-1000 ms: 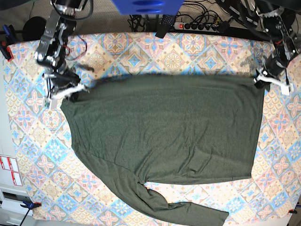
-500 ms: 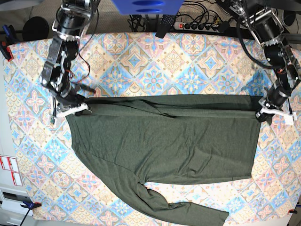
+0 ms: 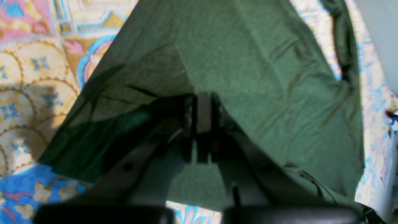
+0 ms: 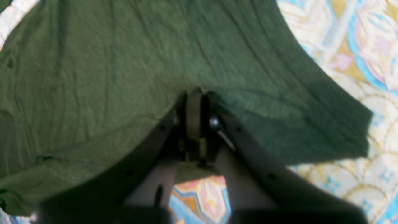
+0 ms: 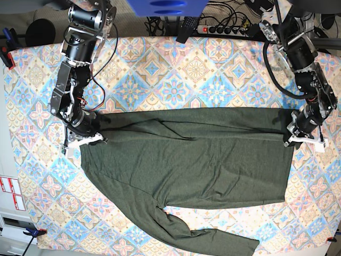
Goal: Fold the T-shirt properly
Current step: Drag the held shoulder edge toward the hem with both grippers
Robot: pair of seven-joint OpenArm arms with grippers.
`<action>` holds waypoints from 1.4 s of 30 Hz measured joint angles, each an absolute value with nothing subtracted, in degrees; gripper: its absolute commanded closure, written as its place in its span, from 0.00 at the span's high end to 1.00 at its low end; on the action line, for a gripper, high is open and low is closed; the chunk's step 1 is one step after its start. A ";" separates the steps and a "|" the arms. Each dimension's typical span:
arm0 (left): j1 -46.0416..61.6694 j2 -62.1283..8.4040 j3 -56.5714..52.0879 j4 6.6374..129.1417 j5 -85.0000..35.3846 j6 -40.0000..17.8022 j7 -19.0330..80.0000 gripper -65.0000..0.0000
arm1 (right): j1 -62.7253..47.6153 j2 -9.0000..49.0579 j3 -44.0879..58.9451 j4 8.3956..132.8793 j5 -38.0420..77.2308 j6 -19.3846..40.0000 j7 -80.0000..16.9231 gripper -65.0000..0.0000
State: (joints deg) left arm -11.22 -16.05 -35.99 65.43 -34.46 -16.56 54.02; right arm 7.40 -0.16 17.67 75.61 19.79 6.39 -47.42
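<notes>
Patterned tablecloth (image 5: 176,64) under T-shirt (image 5: 186,160), folded edge pinched between left hand (image 5: 303,137) and right hand (image 5: 84,140)

This is looking like a robot lab or workroom. Two robot arms are reaching over a tabletop (image 5: 176,69) wearing a bright patterned cloth. A black cable is lying at one corner of it.
</notes>
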 measured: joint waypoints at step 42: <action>2.33 -15.81 -36.53 65.80 -39.09 -16.95 50.39 0.51 | -2.24 -0.16 17.56 85.08 20.01 6.37 -46.68 0.36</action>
State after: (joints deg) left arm 2.33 -15.81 -36.53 65.80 -39.09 -16.95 50.39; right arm -2.24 -0.16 17.56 85.08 20.01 6.37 -46.68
